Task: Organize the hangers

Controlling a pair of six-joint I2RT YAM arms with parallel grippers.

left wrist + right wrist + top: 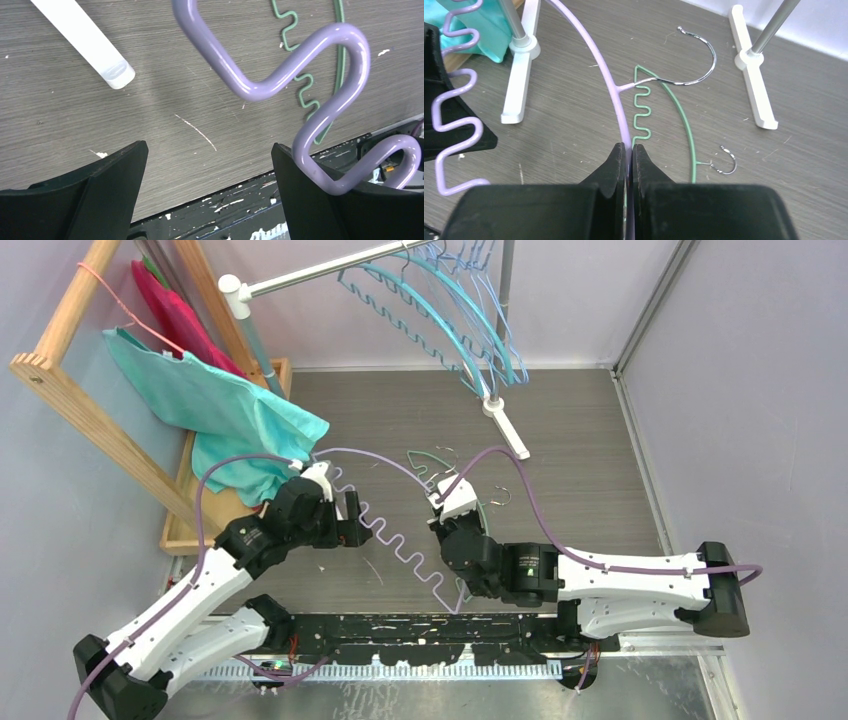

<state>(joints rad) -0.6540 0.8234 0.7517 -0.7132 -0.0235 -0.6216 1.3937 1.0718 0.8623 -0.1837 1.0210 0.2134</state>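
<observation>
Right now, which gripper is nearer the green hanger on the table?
Right. The right gripper is high above the green hanger, clamping the purple hanger; the left gripper is open, farther left.

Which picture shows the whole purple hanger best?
The top view. The purple hanger shows nearly whole there, arch and wavy bar. The right wrist view shows its arch pinched in the right jaws, its metal hook and some waves. The left wrist view shows only a few bends beside the open left jaws.
</observation>
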